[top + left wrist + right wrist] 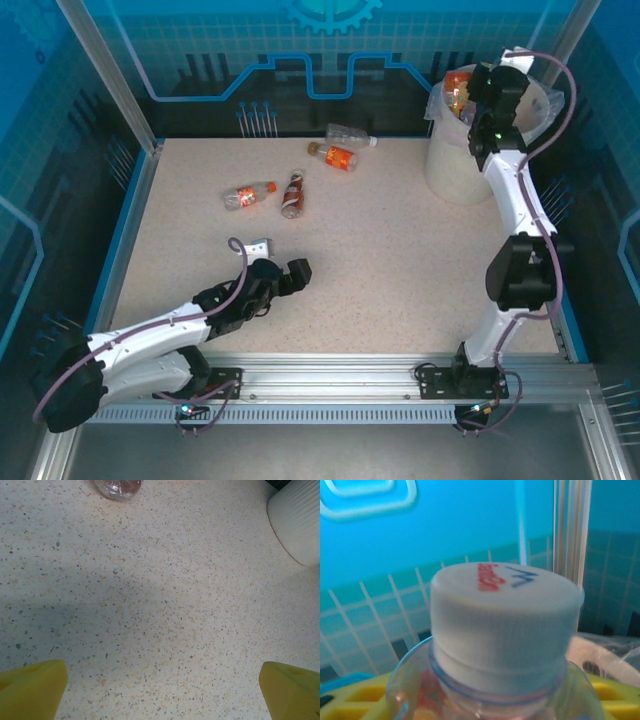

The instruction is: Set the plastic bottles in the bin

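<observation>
The right hand (478, 100) is poised over the mouth of the bin (458, 172), with an orange-labelled bottle (457, 90) at its tips above the rim. In the wrist view the white cap (505, 615) rises between the yellow fingers (355, 700); whether they pinch the bottle cannot be told. The left hand (292, 274) sits low over the speckled tabletop (400, 260), fingers spread wide and holding nothing. Lying on their sides toward the far edge, apart from the bin, are an orange-capped bottle (250, 195), a red-labelled bottle (293, 196), an orange-banded bottle (338, 157) and a clear bottle (350, 134).
</observation>
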Robot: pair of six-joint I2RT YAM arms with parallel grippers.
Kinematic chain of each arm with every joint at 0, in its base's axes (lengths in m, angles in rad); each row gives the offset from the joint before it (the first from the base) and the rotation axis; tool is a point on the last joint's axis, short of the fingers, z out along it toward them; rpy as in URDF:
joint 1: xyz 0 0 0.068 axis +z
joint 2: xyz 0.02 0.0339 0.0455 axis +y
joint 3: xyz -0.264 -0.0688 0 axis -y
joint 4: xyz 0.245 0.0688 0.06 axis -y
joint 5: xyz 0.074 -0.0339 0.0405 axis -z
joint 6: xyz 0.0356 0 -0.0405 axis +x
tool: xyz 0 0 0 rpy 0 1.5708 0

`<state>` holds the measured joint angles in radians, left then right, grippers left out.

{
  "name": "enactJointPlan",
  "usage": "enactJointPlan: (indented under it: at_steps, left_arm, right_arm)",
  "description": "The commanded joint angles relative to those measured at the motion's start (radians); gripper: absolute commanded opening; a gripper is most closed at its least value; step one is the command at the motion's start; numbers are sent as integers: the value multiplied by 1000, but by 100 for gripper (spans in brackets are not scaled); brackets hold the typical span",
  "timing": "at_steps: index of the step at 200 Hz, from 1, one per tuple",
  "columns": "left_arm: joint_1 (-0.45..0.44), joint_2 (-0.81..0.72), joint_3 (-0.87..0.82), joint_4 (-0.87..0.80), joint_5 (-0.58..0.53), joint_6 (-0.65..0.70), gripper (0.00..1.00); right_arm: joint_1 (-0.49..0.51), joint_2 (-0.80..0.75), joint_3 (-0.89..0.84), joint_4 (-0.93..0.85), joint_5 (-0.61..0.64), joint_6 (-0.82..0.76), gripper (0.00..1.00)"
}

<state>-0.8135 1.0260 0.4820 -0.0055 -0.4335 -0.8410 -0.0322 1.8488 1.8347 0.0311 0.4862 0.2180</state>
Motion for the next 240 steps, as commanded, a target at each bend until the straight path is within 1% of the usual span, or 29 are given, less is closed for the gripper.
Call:
enactJointPlan:
  at_steps: [1, 11, 25, 35, 66, 99, 118, 144, 165, 176, 188, 194, 212, 225, 232, 240]
  left_arm:
    - [7, 6, 36, -34, -13, -23, 99]
    - [8, 6, 39, -37, -16, -23, 99]
    - [11, 6, 41, -42, -17, -23, 99]
    - [13, 9, 44, -45, -19, -25, 99]
    - [20, 22, 56, -64, -18, -41, 99]
    - [40, 39, 75, -102, -11, -80, 99]
    - [70, 52, 99, -140, 6, -101, 99]
    - [128, 80, 147, -169, 51, -97, 99]
    - [193, 120, 208, -223, 69, -106, 99]
    - [233, 148, 248, -252, 83, -119, 99]
    - [278, 187, 294, -270, 100, -103, 99]
    - [298, 210, 318, -280, 99, -85, 99]
    - [360, 285, 416, -325, 90, 6, 99]
    - [421, 355, 504, -375, 93, 68, 99]
    - [455, 391, 558, -410, 99, 88, 99]
    - [490, 439, 623, -442, 120, 127, 99]
  right_arm:
    - [0, 93, 159, -278, 27, -9, 71]
    - [-2, 116, 205, -329, 48, 7, 76]
    - [-8, 141, 267, -400, 44, 34, 84]
    - [-11, 151, 299, -433, 39, 45, 88]
    - [-13, 141, 321, -470, 15, 50, 92]
    - [-14, 92, 315, -499, -47, 41, 100]
    - [-13, 42, 287, -513, -103, 37, 100]
    - [-10, -92, 151, -482, -216, 24, 100]
    - [-6, -218, 9, -428, -378, -8, 100]
    - [4, -280, -58, -416, -436, -9, 100]
    - [16, -346, -132, -414, -490, 2, 100]
    - [22, -376, -178, -405, -526, 15, 100]
    - [40, -473, -330, -349, -694, 68, 100]
    - [74, -530, -439, -305, -784, 109, 100]
    - [100, -553, -485, -298, -815, 108, 100]
    - [141, -577, -529, -300, -819, 105, 100]
